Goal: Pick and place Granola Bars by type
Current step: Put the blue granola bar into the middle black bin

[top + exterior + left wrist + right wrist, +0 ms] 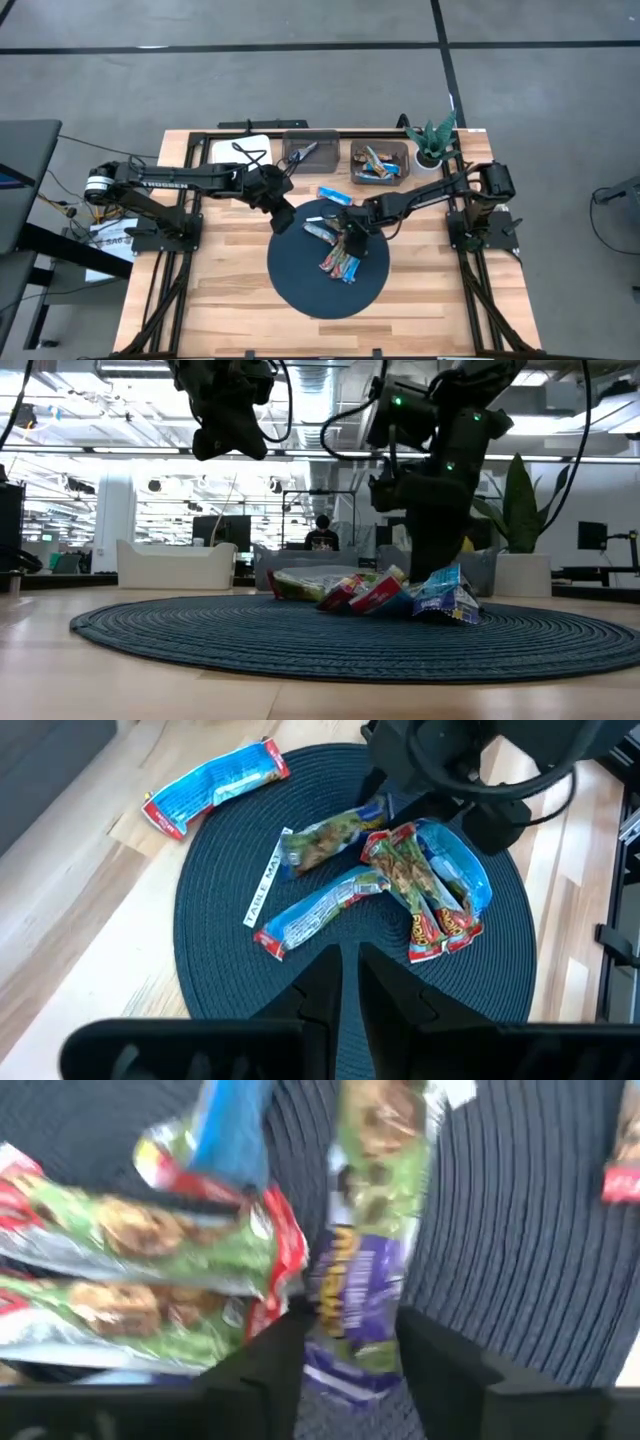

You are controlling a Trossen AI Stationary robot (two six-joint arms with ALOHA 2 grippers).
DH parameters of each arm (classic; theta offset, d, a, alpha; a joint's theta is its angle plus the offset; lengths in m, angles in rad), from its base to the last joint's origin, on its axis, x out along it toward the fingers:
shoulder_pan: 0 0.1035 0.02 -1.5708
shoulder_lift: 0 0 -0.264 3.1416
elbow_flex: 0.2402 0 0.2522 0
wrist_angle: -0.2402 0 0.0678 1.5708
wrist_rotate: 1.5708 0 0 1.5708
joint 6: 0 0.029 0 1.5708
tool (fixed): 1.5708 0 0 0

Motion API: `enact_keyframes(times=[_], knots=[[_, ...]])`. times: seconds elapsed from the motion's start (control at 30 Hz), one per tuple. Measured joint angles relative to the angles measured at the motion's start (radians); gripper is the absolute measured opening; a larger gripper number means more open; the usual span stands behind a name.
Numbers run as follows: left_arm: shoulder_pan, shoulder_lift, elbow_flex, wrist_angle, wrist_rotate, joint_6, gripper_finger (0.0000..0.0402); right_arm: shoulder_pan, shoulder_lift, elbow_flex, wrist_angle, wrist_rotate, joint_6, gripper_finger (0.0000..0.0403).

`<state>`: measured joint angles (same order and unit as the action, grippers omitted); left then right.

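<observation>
Centrally on the wooden table (230, 290) lies a round dark woven mat (300, 285). Granola bars (400, 885) are heaped on the mat's middle. The right gripper (350, 1355) is down at the heap, fingers apart around a green-and-purple bar (365, 1230). The left gripper (348, 985) hovers above the mat's edge, fingers nearly together, empty. One blue bar (215, 785) lies just off the mat, toward two trays (380, 160).

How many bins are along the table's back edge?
3: a white bin on the left, a dark bin in the middle, and a brown bin holding bars on the right.
</observation>
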<state>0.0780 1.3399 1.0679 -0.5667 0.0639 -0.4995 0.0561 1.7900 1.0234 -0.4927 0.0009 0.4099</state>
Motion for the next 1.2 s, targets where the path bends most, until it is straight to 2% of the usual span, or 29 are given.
enact_keyframes(times=[0.23,0.33,0.57,0.8,1.03,1.2], knots=[[0.000,0.000,0.000,0.000,0.002,-0.002,0.0029,-0.026,-0.008,0.068,-0.057,-0.003,-0.004,0.0033],[-0.001,0.000,0.000,-0.002,0.002,-0.003,0.0029,-0.043,-0.008,0.123,-0.107,-0.003,-0.028,0.0010],[-0.001,-0.010,0.001,-0.026,0.003,-0.003,0.0029,-0.128,-0.008,0.325,-0.235,0.009,-0.087,0.0018],[-0.001,-0.041,0.001,-0.083,0.005,-0.011,0.0029,-0.255,-0.006,0.527,-0.263,0.056,-0.188,0.0010],[-0.001,-0.052,0.001,-0.081,0.002,-0.012,0.0029,-0.398,-0.001,0.567,-0.247,0.054,-0.253,0.0036],[-0.001,-0.052,0.001,-0.075,-0.004,-0.012,0.0029,-0.461,-0.001,0.567,-0.197,0.050,-0.254,0.0048]])
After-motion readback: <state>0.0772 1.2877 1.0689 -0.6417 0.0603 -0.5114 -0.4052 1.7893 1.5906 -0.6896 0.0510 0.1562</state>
